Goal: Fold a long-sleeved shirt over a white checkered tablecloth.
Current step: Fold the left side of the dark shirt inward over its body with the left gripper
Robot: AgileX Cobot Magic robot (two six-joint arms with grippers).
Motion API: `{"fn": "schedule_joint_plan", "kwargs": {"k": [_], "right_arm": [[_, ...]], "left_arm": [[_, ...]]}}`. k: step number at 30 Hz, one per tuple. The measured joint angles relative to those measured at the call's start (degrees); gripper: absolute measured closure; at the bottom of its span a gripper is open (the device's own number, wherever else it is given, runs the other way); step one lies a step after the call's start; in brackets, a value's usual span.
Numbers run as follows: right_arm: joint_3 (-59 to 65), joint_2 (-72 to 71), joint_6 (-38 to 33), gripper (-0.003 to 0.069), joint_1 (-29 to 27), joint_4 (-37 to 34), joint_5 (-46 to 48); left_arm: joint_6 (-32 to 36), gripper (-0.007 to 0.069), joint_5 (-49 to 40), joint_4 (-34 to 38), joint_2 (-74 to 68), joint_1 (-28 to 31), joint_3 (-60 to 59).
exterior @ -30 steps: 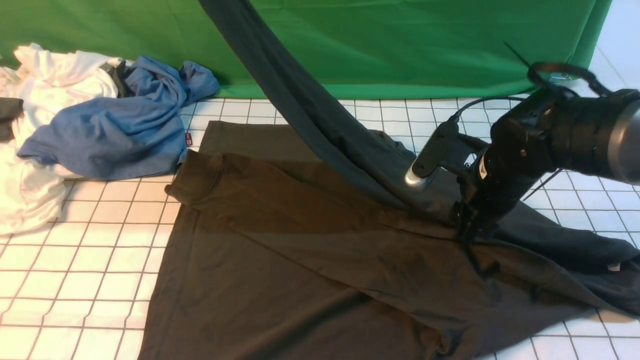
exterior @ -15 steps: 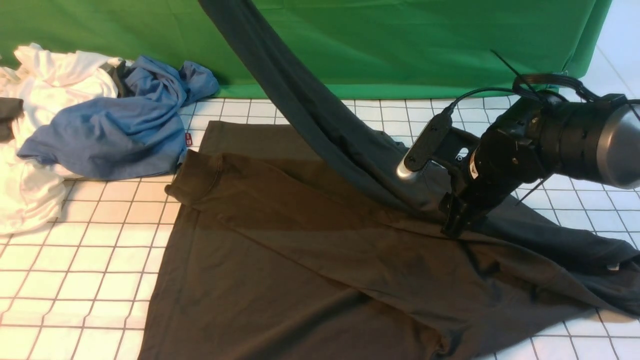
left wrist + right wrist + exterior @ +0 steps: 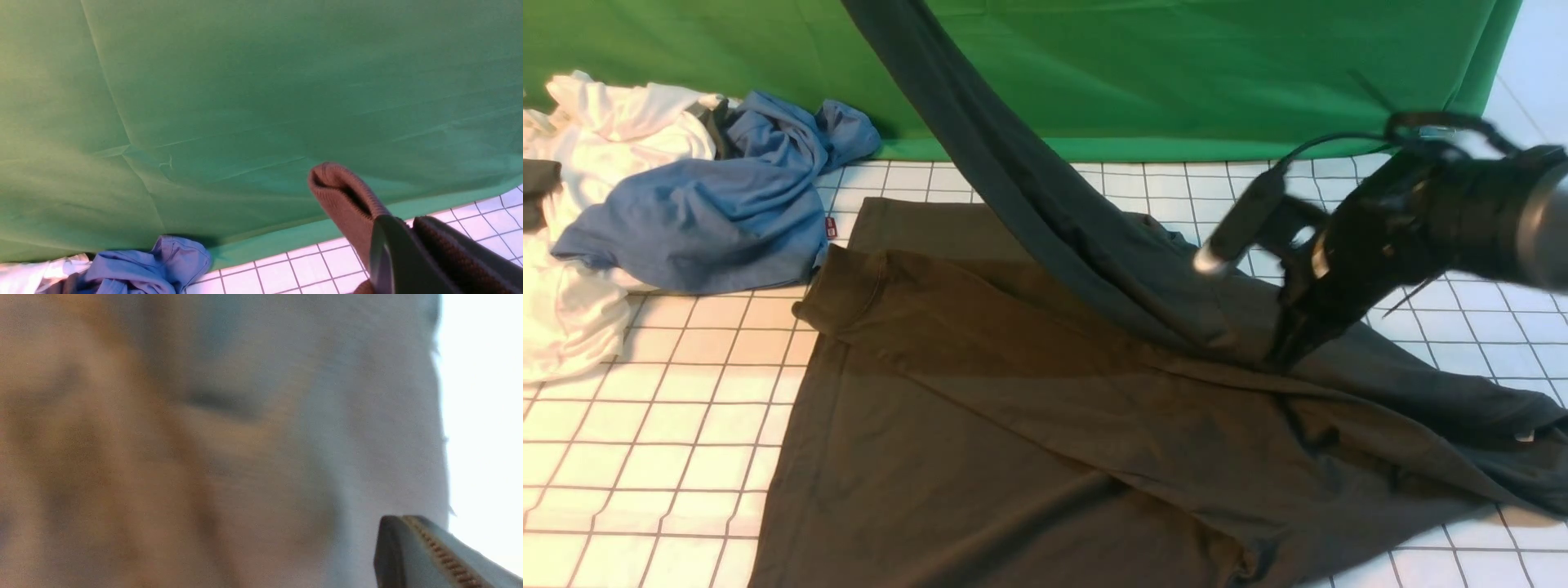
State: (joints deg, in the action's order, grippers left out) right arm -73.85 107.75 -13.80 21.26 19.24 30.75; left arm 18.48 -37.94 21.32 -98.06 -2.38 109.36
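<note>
The left gripper (image 3: 402, 245) was clamped on the ribbed cuff (image 3: 339, 192) of the long-sleeved shirt (image 3: 1013, 408), holding that sleeve (image 3: 980, 131) up so that it ran out of the top of the front view. The right gripper (image 3: 1286, 359) had its fingers together just above the fabric where the raised sleeve met the body; in its wrist view, blurred cloth filled the picture right up to one finger (image 3: 429, 551). The shirt was very dark and lay mostly flat on the white checkered tablecloth (image 3: 645, 425), with its other sleeve folded across the chest and creases bunched toward the right. A second before, the right jaws had stood apart; they had since closed, and the wrist, now blurred, had shifted slightly up.
</note>
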Motion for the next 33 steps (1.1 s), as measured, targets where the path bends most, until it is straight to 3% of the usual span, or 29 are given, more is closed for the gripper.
{"fn": "schedule_joint_plan", "kwargs": {"k": [5, 9, 13, 16, 19, 21, 24, 28, 30, 33], "right_arm": [[-4.59, -0.46, 0.82, 0.0648, -4.33, 0.27, 5.68], [-4.85, -3.61, 0.59, 0.0648, -3.50, -0.15, 8.67], [-0.10, -9.36, 0.46, 0.0643, -1.10, -5.23, 9.21], [5.12, -11.86, 0.36, 0.0598, -0.80, -8.62, 6.77], [9.68, -12.48, -0.02, 0.0356, -0.80, -10.50, 2.75], [10.43, -11.85, -0.28, 0.0127, -0.67, -11.48, 0.45], [9.94, -10.71, -0.65, 0.0018, -0.14, -11.75, -2.32], [8.13, -8.58, -0.70, 0.0073, 1.08, -11.87, -4.67], [6.12, -6.04, -0.83, 0.0156, 2.06, -11.92, -5.36], [3.85, -3.28, -0.98, 0.0186, 2.45, -11.98, -5.25]], "left_arm": [[0.06, 0.0648, -1.18, 0.00, 0.00, 0.00, 0.00], [0.17, 0.0648, -1.18, 0.00, -0.18, 0.00, 0.00], [0.44, 0.0648, -1.31, 0.00, -0.55, 0.00, 0.00], [1.17, 0.0648, -1.50, 0.00, -0.61, 0.00, 0.00], [1.17, 0.0648, -1.66, 0.00, -0.61, 0.00, 0.00], [1.21, 0.0648, -1.66, 0.00, -0.61, 0.00, 0.00], [1.35, 0.0648, -1.66, 0.00, -0.61, 0.00, 0.00], [1.35, 0.0648, -1.94, 0.18, -0.61, 0.00, 0.00], [1.35, 0.0648, -2.25, 0.23, -0.61, 0.00, 0.00], [1.39, 0.0648, -2.43, 0.23, -0.61, 0.00, 0.00]]}}
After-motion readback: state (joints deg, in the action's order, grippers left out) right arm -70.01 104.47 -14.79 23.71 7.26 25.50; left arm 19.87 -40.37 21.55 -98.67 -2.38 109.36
